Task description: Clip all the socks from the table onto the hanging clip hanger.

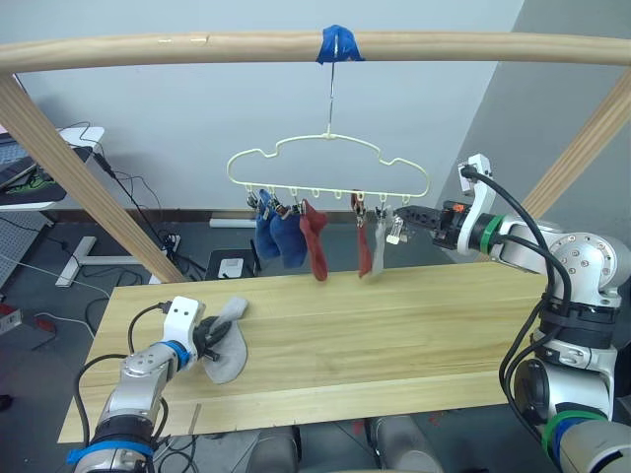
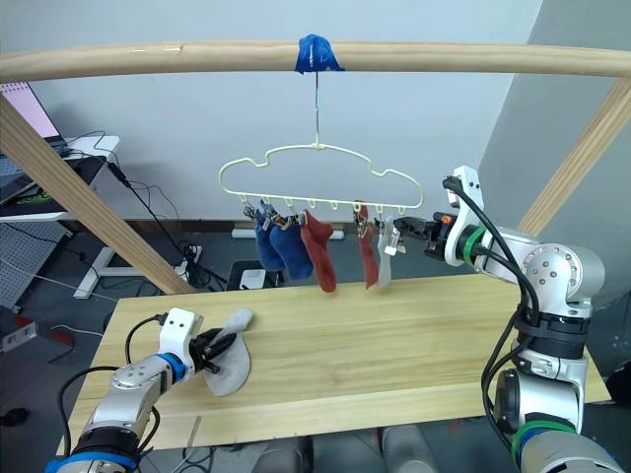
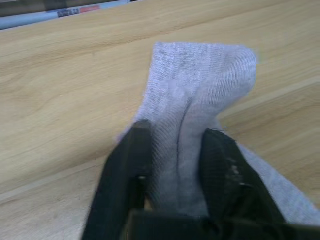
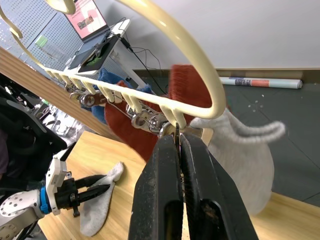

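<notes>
Pale wood table (image 1: pixel 394 325) w/ one grey sock (image 1: pixel 227 353) left, at 9 o'clock, long axis toward 1 o'clock. Left gripper (image 3: pixel 175 165) clamped on it. Hanger (image 1: pixel 328 172) at 12 holds five: 2 blue, 2 red, 1 grey. Right gripper (image 4: pixel 177 150) pinched on end clip (image 4: pixel 175 131). Judged nearly done.

Left gripper (image 1: pixel 210 338) grips grey sock (image 1: pixel 227 347) on table (image 1: pixel 394 325).
</notes>
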Controlling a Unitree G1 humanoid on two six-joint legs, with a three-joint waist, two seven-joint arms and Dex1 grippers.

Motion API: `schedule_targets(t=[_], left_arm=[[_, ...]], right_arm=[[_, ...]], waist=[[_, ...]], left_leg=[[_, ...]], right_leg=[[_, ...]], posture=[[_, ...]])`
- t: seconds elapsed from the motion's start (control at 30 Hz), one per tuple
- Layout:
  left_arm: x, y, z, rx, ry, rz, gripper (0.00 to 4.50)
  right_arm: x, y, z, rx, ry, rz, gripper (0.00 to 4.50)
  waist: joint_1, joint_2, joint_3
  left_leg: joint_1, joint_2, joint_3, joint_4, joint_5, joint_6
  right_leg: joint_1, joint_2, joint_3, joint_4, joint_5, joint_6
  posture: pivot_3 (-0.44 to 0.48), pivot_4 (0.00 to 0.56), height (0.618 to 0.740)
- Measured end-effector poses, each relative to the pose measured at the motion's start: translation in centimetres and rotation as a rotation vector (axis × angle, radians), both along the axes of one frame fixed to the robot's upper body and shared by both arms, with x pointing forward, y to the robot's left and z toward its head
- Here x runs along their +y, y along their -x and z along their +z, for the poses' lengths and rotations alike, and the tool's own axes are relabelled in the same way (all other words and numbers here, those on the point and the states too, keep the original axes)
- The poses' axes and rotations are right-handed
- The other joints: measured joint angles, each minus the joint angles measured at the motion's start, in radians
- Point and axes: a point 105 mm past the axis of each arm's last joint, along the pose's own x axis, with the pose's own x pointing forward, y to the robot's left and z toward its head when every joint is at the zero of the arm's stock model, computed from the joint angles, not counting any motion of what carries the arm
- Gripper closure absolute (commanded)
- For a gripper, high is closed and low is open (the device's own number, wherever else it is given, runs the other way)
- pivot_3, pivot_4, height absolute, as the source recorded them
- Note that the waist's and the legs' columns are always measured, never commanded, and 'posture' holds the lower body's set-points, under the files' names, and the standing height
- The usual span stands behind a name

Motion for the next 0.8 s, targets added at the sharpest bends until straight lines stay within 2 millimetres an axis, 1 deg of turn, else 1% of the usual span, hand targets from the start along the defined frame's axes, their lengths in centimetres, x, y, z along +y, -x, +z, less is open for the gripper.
schedule_targets(t=[0.07,0.17,0.27,0.33,0.43,0.47,0.57,0.63,0.7,0.8], left_arm=[[-0.4,0.2,0.2,-0.002,0.006,-0.019,4.38],[-1.5,0.4,0.7,-0.003,0.038,-0.066,4.41],[-3.1,0.4,2.3,-0.039,0.08,-0.131,4.41],[-4.8,0.5,4.2,-0.087,0.12,-0.213,4.41],[-6.7,0.7,6.3,-0.147,0.159,-0.306,4.41],[-7.7,1.0,7.3,-0.169,0.169,-0.364,4.41],[-11.9,2.4,11.6,-0.287,0.184,-0.62,4.41],[-14.2,2.6,13.8,-0.381,0.162,-0.737,4.41],[-15.4,2.5,14.9,-0.44,0.144,-0.789,4.41],[-16.8,2.2,15.4,-0.492,0.122,-0.811,4.41]], right_arm=[[0.0,0.0,0.0,-0.001,0.0,0.0,4.5],[0.0,0.0,0.0,-0.003,-0.001,0.0,4.5],[0.0,0.0,0.0,-0.004,-0.002,0.0,4.5],[0.0,0.0,0.0,-0.003,-0.003,0.0,4.5],[0.0,0.1,0.0,0.004,-0.009,0.008,4.5],[0.0,0.2,-0.1,0.02,-0.019,0.016,4.5],[0.0,0.4,-0.1,0.075,-0.06,0.041,4.5],[0.1,0.8,0.1,0.112,-0.087,0.062,4.5],[0.2,1.0,0.1,0.135,-0.098,0.07,4.5],[0.3,1.0,0.3,0.16,-0.153,0.065,4.5]], waist=[[0.0,0.0,0.0],[0.0,0.0,0.0],[0.0,0.0,0.0],[0.0,0.0,0.0],[0.0,0.0,0.0],[0.0,0.0,0.0],[0.002,0.0,0.001],[0.002,0.0,0.001],[0.001,0.0,0.001],[-0.006,0.0,0.001]], left_leg=[[0.0,0.0,0.0,0.0,0.0,0.0],[-0.001,0.0,0.0,0.0,0.0,0.0],[-0.002,0.0,0.0,0.0,0.0,0.0],[-0.002,0.0,0.0,0.0,0.0,0.0],[-0.002,0.0,0.0,0.0,0.0,0.0],[-0.002,0.0,0.0,0.0,0.0,0.0],[-0.003,0.0,0.0,0.0,0.0,0.0],[-0.002,0.0,0.0,0.0,0.0,0.0],[-0.002,0.0,0.0,0.0,0.0,0.0],[-0.002,0.0,0.001,0.0,0.0,0.0]], right_leg=[[0.0,0.0,0.0,0.0,0.0,0.0],[-0.001,0.0,0.0,0.0,0.0,0.0],[-0.001,0.0,0.0,-0.001,0.0,0.0],[-0.001,0.0,0.0,-0.001,0.0,0.0],[-0.001,0.0,0.0,-0.001,0.0,0.0],[-0.001,0.0,0.0,-0.001,0.0,0.0],[-0.001,0.0,0.0,-0.002,0.0,0.0],[-0.001,0.0,0.0,-0.002,0.0,0.0],[-0.001,0.0,0.0,-0.002,0.0,0.0],[-0.001,0.0,0.0,-0.002,0.0,0.0]], posture=[[-0.107,0.182,0.74],[-0.107,0.18,0.74],[-0.105,0.178,0.74],[-0.103,0.178,0.74],[-0.098,0.174,0.74],[-0.098,0.174,0.74],[-0.099,0.173,0.74],[-0.109,0.17,0.74],[-0.117,0.167,0.74],[-0.123,0.162,0.74]])
